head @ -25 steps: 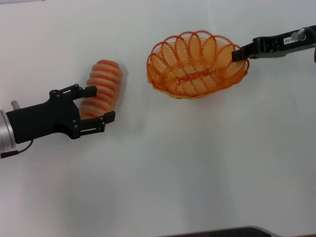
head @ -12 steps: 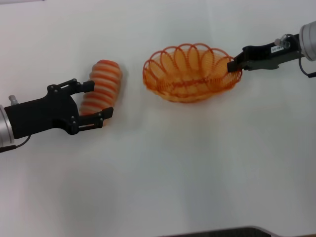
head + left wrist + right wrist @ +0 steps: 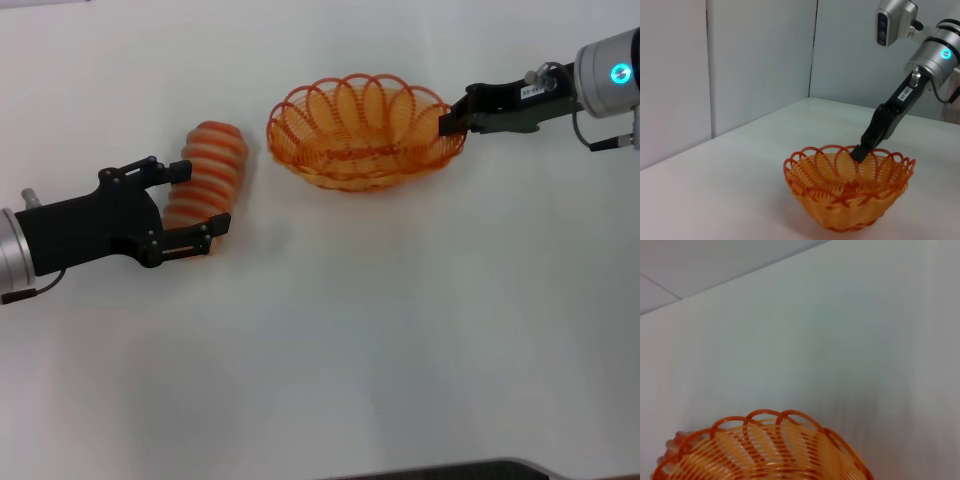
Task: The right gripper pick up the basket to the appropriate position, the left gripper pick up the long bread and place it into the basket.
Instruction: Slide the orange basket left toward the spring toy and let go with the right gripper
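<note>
I have a plain white tabletop (image 3: 330, 340) in front of me, and the left wrist view shows pale wall panels behind it meeting at a corner. The basket (image 3: 362, 132) sits toward the far side, a little right of centre, with its long axis running across my view. My right tool (image 3: 452, 119) comes in from the right and is clamped on the basket's right-hand rim; in the left wrist view its black fingertips pinch one of the scalloped loops on the far edge. I think the basket is resting on the tabletop or barely off it, but I cannot tell which from these angles. The bread (image 3: 205, 175) lies well to the left of the basket, apart from it, pointing away from me with a slight lean to the right. My left tool (image 3: 200, 202) reaches in from the left edge with its fingers spread open, one at the bread's left edge about midway along, the other across its near end; whether the fingers touch the loaf I cannot make out. The right wrist view shows only the basket's rim against the tabletop, with a sliver of the bread beyond it.
</note>
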### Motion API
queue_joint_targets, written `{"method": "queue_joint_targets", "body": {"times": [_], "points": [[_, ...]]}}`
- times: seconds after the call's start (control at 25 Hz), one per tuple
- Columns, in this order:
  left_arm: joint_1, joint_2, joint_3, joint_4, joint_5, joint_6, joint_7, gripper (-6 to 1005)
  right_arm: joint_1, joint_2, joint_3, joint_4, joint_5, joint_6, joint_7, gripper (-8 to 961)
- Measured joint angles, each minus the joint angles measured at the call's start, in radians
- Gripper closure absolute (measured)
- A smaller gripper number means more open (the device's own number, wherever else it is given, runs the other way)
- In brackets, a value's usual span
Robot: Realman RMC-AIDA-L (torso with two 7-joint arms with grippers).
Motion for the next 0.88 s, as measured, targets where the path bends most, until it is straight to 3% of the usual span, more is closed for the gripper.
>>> {"method": "queue_joint_targets", "body": {"times": [0.48, 0.88], "points": [[0.005, 0.0, -0.003, 0.003, 0.0, -0.005, 0.009, 157, -0.006, 0.023, -0.01, 0.039, 0.0, 0.052, 0.001, 865], [0.006, 0.0, 0.0, -0.001, 0.0, -0.006, 0.01, 156, -0.008, 0.026, -0.011, 0.062, 0.007, 0.073, -0.003, 865]]}}
